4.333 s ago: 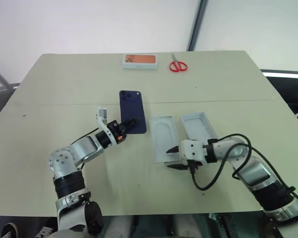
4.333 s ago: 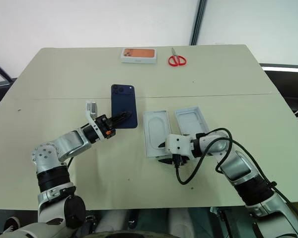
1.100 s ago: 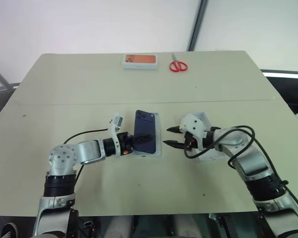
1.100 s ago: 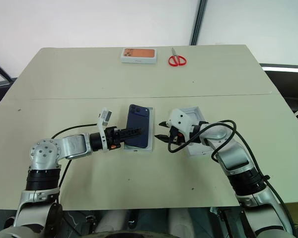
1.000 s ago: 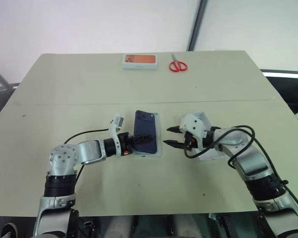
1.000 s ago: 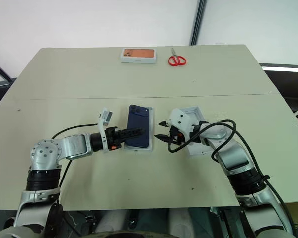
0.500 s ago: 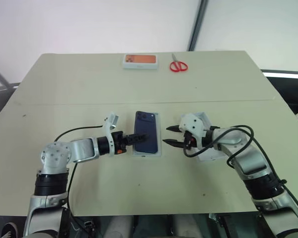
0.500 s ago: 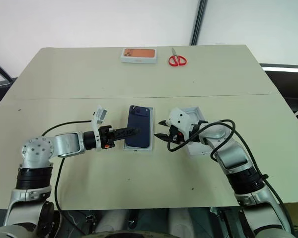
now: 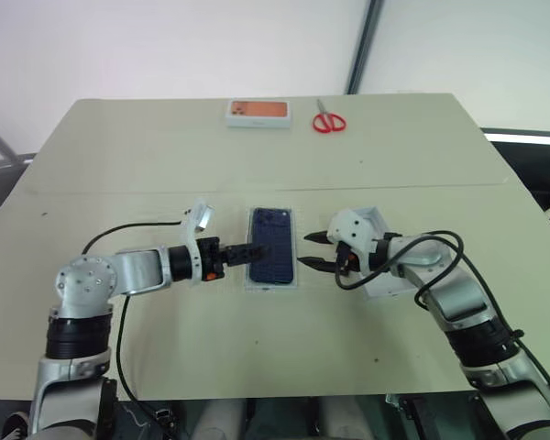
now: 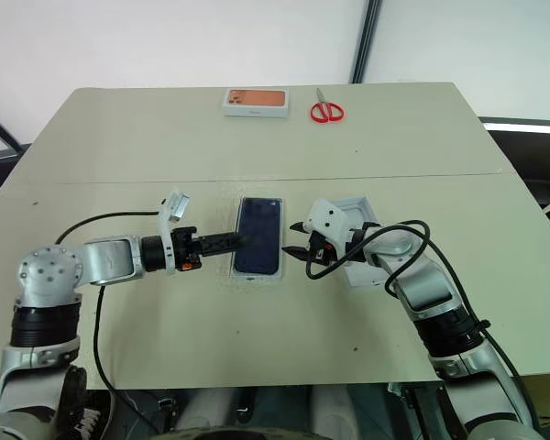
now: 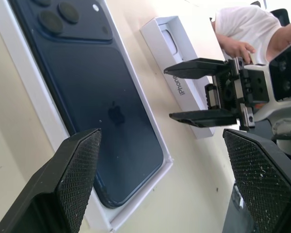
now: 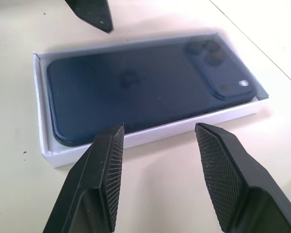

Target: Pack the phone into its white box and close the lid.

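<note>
- The navy-blue phone (image 9: 272, 257) lies back-up inside the shallow white box (image 12: 40, 114) at the table's (image 9: 119, 147) centre, its camera bump toward twelve o'clock.
- The left gripper (image 9: 258, 250) sits at the box's nine o'clock, fingers spread wide and empty; its tips seem to reach over the phone's edge, though contact is hard to judge.
- The right gripper (image 9: 312, 250) waits at the box's three o'clock, just beside the rim, jaws partly open and holding nothing.
- The white lid (image 11: 177, 73) rests open-side-up behind the right gripper, beside the box.
- An orange-pictured closed box (image 9: 258, 113) and red scissors (image 9: 328, 120) lie well apart at twelve o'clock.
</note>
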Controlling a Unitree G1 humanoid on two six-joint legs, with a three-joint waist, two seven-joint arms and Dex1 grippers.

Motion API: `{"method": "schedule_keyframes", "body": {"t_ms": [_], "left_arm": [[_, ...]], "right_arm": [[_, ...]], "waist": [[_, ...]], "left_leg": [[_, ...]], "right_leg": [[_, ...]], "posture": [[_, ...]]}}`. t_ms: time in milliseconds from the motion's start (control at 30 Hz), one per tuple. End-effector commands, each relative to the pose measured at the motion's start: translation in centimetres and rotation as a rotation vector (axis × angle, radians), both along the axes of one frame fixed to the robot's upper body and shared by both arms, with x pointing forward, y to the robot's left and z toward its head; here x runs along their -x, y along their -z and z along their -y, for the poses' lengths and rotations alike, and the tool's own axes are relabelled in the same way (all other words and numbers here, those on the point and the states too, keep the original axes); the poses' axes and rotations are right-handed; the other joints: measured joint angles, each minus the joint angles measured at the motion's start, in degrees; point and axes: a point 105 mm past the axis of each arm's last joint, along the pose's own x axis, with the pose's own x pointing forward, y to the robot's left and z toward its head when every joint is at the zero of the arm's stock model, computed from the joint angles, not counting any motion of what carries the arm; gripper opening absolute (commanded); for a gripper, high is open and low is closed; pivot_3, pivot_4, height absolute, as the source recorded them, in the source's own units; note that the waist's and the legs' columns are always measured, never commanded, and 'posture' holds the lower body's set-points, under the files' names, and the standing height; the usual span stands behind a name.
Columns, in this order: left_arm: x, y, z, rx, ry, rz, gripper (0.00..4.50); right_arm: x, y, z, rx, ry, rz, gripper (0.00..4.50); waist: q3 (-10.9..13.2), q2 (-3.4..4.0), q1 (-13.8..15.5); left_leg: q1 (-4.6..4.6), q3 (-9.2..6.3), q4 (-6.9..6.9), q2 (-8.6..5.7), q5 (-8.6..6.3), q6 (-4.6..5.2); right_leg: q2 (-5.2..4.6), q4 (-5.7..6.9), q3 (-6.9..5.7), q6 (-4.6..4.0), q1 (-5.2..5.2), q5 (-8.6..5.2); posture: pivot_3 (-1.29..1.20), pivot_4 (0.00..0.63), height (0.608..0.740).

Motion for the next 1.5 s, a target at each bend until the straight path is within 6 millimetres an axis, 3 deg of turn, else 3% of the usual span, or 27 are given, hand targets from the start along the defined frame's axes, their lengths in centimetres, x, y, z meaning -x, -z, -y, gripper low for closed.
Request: {"method": "schedule_keyframes", "body": {"t_ms": [33,200,300,400,500,567,667,833,967,1200,1333,1500], "left_arm": [[0.1,-1.4,-0.6,0.020,-0.008,0.054,4.22],[-1.4,-1.7,-1.9,0.029,-0.115,0.085,4.22],[-2.8,-0.8,-3.7,-0.067,-0.226,0.129,2.97],[-3.7,-0.4,-4.8,-0.127,-0.277,0.183,1.54],[-3.9,0.2,-4.5,-0.168,-0.256,0.220,0.03],[-4.2,1.1,-4.3,-0.221,-0.249,0.246,0.03],[-4.1,4.0,-3.1,-0.363,-0.156,0.318,0.03],[-4.0,5.5,-1.2,-0.426,-0.061,0.437,0.03],[-3.1,6.7,0.3,-0.377,-0.005,0.456,0.03],[-1.8,7.0,1.9,-0.300,0.066,0.460,0.03],[-0.7,5.8,5.5,-0.194,0.154,0.491,0.03],[-1.1,5.4,7.4,-0.147,0.165,0.474,0.03]], "right_arm": [[-0.3,-1.3,-0.3,-0.015,-0.012,0.055,2.47],[-0.7,-1.6,0.2,-0.031,0.019,0.063,2.47],[-1.1,-1.7,1.1,-0.021,0.059,0.081,1.57],[-1.6,-1.7,1.8,-0.006,0.098,0.107,0.13],[-1.7,-1.4,1.9,0.011,0.112,0.130,0.00],[-1.5,-1.0,1.4,0.018,0.101,0.135,0.00],[-1.5,0.8,0.5,0.116,0.091,0.164,0.00],[-1.6,1.4,-0.5,0.120,0.103,0.179,0.00],[-1.4,1.6,-1.8,0.108,0.096,0.193,0.00],[-1.1,1.9,-1.6,0.109,0.096,0.178,0.00],[-0.4,2.2,1.2,0.153,0.127,0.150,0.00],[0.9,2.6,4.7,0.198,0.198,0.111,0.00]], "waist": [[0.0,0.00,0.0],[0.0,0.00,0.0],[0.0,0.00,0.0],[0.0,0.01,0.0],[0.0,0.01,0.1],[0.0,0.02,0.1],[0.0,0.03,0.0],[0.0,0.04,0.1],[0.0,0.05,0.1],[0.0,0.07,0.3],[0.0,0.11,1.3],[0.0,0.11,1.9]], "left_leg": [[0.00,0.00,0.00,0.00,0.00,0.00],[0.00,-0.01,0.00,0.00,0.00,0.00],[0.00,0.00,0.00,0.00,0.00,0.00],[0.00,0.01,-0.01,0.00,0.00,0.00],[0.00,0.02,-0.03,0.00,0.00,0.00],[0.00,0.02,-0.03,-0.01,0.00,0.00],[0.01,0.03,-0.04,-0.01,0.00,0.00],[-0.02,0.06,-0.09,0.00,0.00,-0.01],[0.00,0.03,-0.06,-0.01,0.00,0.00],[0.02,-0.03,-0.03,-0.05,-0.01,0.02],[0.01,-0.06,0.01,-0.11,-0.04,0.07],[0.02,-0.12,0.13,-0.14,-0.04,0.09]], "right_leg": [[0.00,0.00,0.00,0.00,0.00,0.00],[-0.01,0.00,0.00,0.00,0.00,0.00],[-0.01,0.00,0.00,0.00,0.00,0.00],[0.00,0.00,0.00,0.00,-0.01,0.00],[-0.01,-0.02,0.00,0.00,-0.01,0.00],[-0.01,-0.04,-0.01,0.00,0.01,0.00],[-0.01,-0.06,-0.01,-0.01,0.02,0.00],[-0.02,-0.06,0.03,-0.01,-0.04,0.00],[-0.03,-0.08,0.01,-0.01,0.02,0.00],[-0.06,-0.10,-0.08,0.00,0.08,0.00],[-0.10,-0.13,-0.10,0.02,0.10,0.00],[-0.11,-0.21,-0.17,0.02,0.20,0.00]], "posture": [[0.00,0.150,0.740],[0.00,0.150,0.740],[0.00,0.150,0.740],[0.00,0.150,0.740],[0.00,0.150,0.740],[0.00,0.150,0.740],[0.00,0.150,0.740],[0.00,0.150,0.740],[0.00,0.150,0.740],[0.00,0.150,0.740],[0.00,0.150,0.740],[0.00,0.150,0.740]]}}
